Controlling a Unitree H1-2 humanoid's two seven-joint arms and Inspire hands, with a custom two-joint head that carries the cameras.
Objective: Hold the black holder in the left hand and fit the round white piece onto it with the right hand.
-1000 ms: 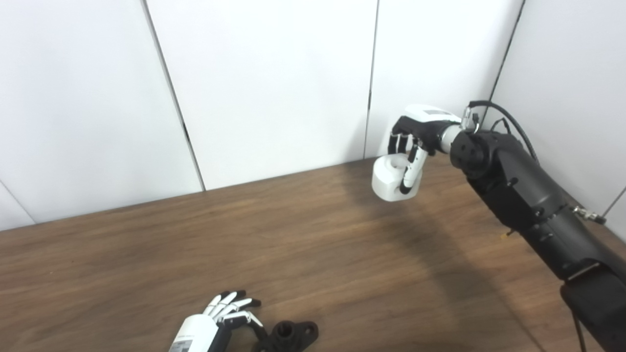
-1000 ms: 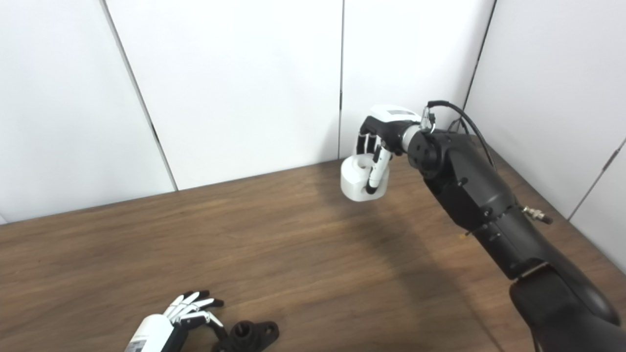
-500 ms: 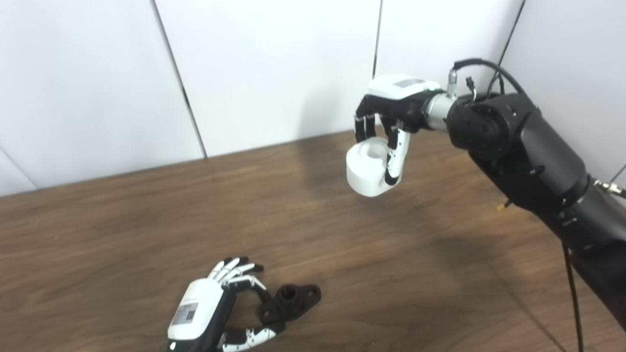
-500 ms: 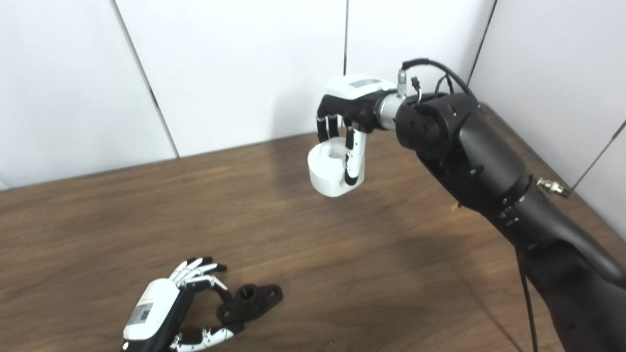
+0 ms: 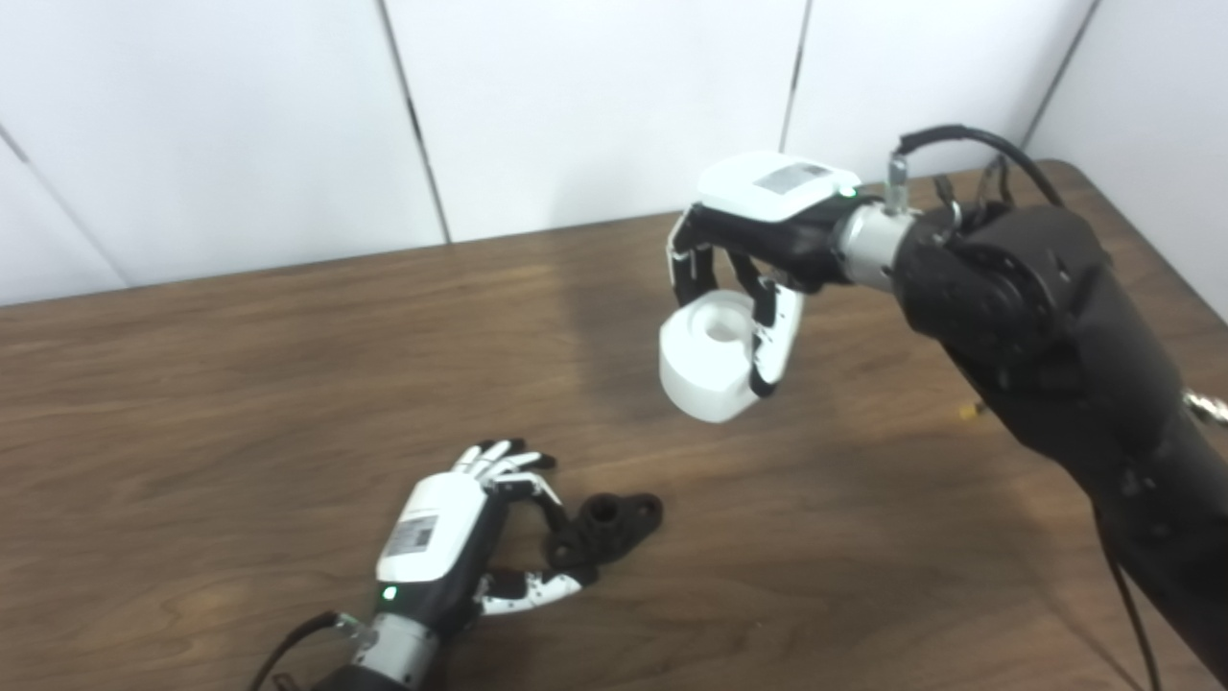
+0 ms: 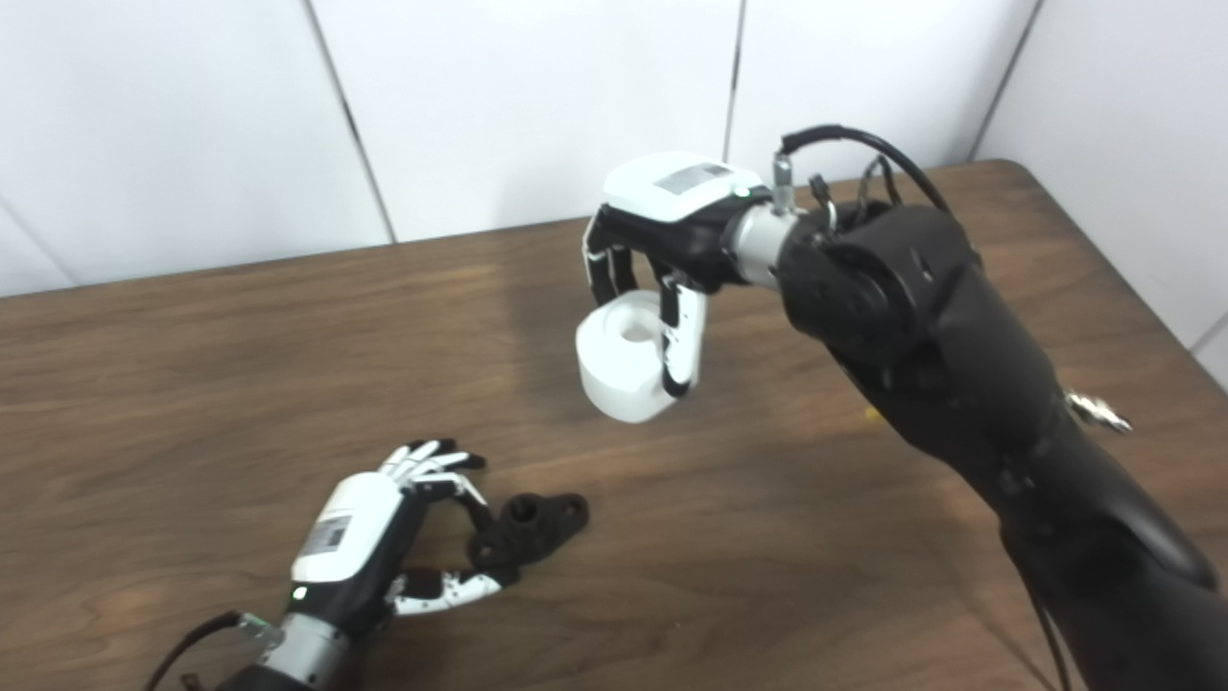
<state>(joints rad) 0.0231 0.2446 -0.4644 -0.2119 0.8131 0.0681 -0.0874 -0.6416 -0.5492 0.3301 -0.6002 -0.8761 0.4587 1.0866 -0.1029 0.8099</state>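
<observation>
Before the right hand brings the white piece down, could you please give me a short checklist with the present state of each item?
1. Right hand shut on the round white piece: ok.
2. White piece held clear above the table: ok.
3. Left hand grips the black holder: fingers and thumb touch it, firmness cannot tell.
4. Holder lifted off the table: cannot tell.
5. White piece lined up over the holder: not ok, it hangs farther back and to the right.
6. Central hole in the white piece visible from above: ok.
</observation>
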